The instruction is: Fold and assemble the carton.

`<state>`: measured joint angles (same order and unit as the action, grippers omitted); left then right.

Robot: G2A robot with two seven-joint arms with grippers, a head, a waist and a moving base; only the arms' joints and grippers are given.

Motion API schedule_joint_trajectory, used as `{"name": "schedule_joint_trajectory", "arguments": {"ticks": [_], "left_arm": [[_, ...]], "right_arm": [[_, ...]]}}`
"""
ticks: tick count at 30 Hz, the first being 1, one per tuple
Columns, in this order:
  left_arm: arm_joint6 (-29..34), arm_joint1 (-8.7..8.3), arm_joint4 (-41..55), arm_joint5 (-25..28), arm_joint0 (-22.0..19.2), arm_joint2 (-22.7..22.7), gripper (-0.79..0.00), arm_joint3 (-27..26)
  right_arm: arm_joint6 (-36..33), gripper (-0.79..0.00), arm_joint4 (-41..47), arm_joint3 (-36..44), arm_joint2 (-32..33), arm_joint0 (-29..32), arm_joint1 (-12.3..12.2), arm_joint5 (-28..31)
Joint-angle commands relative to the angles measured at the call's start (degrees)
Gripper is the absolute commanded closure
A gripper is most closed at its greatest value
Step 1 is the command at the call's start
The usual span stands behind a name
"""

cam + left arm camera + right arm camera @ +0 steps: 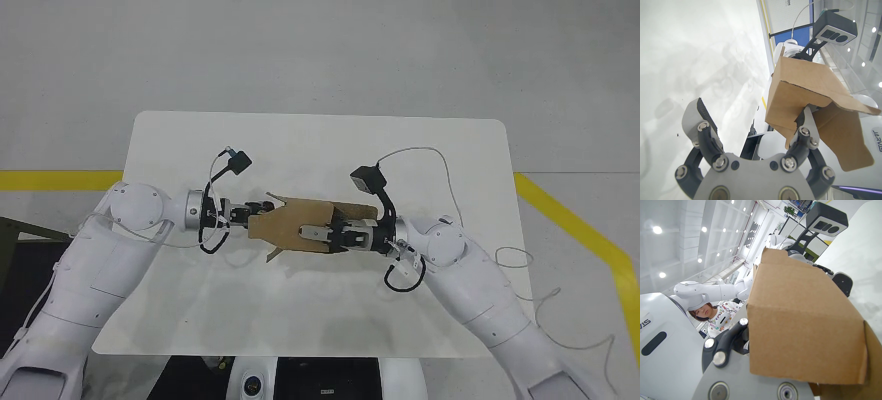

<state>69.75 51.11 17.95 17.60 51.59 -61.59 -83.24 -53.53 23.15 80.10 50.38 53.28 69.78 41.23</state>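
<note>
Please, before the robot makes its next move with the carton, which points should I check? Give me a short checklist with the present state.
1. Left gripper open: ok, fingers wide apart.
2. One left finger tucked into the open end of the carton: ok, the other is outside, free.
3. Right gripper hold on carton: cannot tell, the carton covers it.
4. End flap folded in: not ok, it sticks out open.
5. Carton between both arms, over the table: ok.
</note>
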Motion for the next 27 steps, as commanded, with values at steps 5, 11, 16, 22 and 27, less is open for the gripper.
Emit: {"name": "schedule_joint_trajectory", "arguments": {"ticks": [5, 11, 16, 22, 27], "left_arm": [[-0.09, 0.26, 0.18, 0.13, -0.49, 0.40, -0.785, 0.19], [0.04, 0.41, 0.17, 0.20, -0.60, 0.57, -0.785, 0.40], [0.07, 0.43, 0.23, 0.34, -0.44, 0.30, -0.785, 0.56], [-0.48, 0.16, 0.17, 0.80, 0.39, -1.14, -0.785, 0.87], [0.51, -0.23, -1.95, 0.53, 2.00, -1.63, -0.785, 1.34]], "right_arm": [[0.05, 0.000, 0.07, -0.42, -0.28, -0.37, 0.28, 0.30], [0.21, 0.000, -0.11, -0.68, -0.25, -0.47, 0.45, 0.34], [0.96, 0.000, -0.34, -1.10, 0.64, -0.20, 0.39, 0.65], [2.45, 0.000, -1.37, -0.77, 3.25, 0.94, -0.14, 0.74], [4.55, 0.000, -2.81, 0.06, 5.50, 2.11, -0.57, 0.50]]}}
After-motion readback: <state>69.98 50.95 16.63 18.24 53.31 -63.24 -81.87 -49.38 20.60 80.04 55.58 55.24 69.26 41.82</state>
